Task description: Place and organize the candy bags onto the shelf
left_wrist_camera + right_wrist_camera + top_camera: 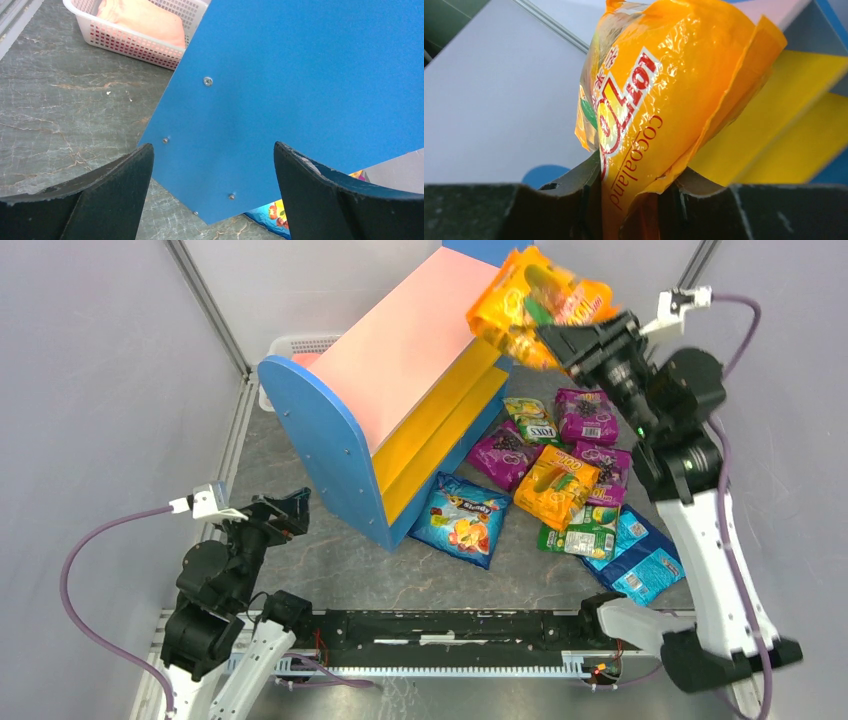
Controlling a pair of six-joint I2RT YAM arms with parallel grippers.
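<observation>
1. Right gripper [553, 340], raised at 1 o'clock in the overhead view, pinches an orange candy bag [535, 300] by one end. In the wrist view its fingers [574, 195] press on the bag's [649, 100] lower end, below the red lettering.
2. Held bag: in the air, overlapping the far right corner of the shelf's pink top board [400, 350] as seen from above.
3. Shelf [320, 430]: set diagonally at 11 o'clock of the table [330, 570], with a blue side panel nearest the arms and the yellow inner shelves [440, 415] facing 4 o'clock.
4. Loose bags: on the table at 3 to 4 o'clock of the shelf. A blue bag [463, 520] lies just beside the shelf's front. Beyond it, overlapping in a heap, lie a second orange bag [555, 485], purple bags [588, 415], green bags [580, 530] and another blue one [640, 560].
5. Left gripper [290, 505]: at 8 o'clock, fingers spread and holding nothing. Its wrist view faces the blue side panel [300, 75], near it but apart.
6. White basket [300, 343]: at 11 o'clock, behind the shelf, with a pale orange item [145, 17] inside.
</observation>
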